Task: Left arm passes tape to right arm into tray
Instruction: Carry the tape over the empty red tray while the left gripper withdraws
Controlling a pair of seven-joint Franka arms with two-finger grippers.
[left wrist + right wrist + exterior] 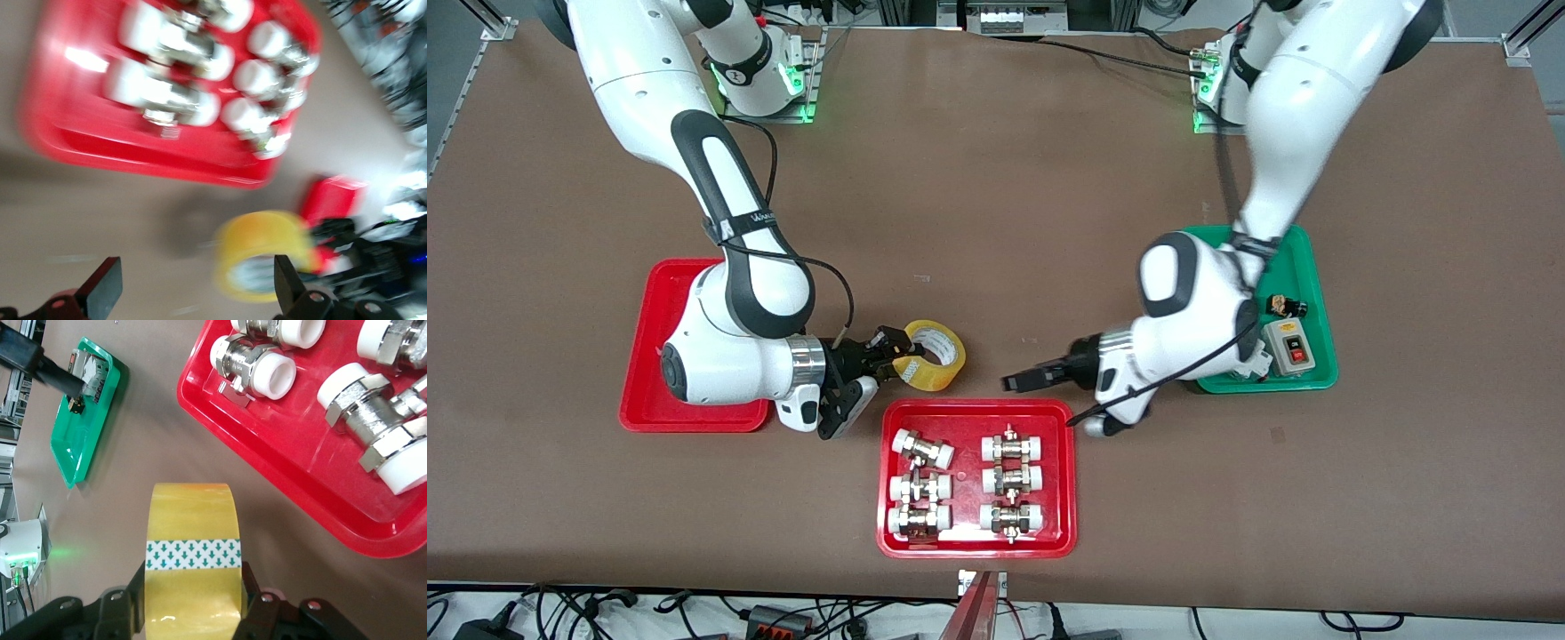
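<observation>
Tape [935, 356], a yellow translucent roll, sits pinched in the right gripper [891, 354], whose jaws are clamped on the roll's band above the brown surface [996, 196], just past the upper edge of the wider red tray [889, 498] of metal-and-white pipe fittings [1009, 484]. The right arm [729, 267] reaches down over the plain red tray [645, 356] at its own end of the surface, hiding much of that tray. The left gripper [1021, 380] hangs apart from the roll, jaws spread wide and holding nothing, over bare surface beside the fittings tray. The left arm [1280, 178] crosses above a green tray [1320, 373] carrying a grey switch box [1291, 345] with a red button. In the right wrist view the roll [193, 553] shows a strip of green arrows.
</observation>
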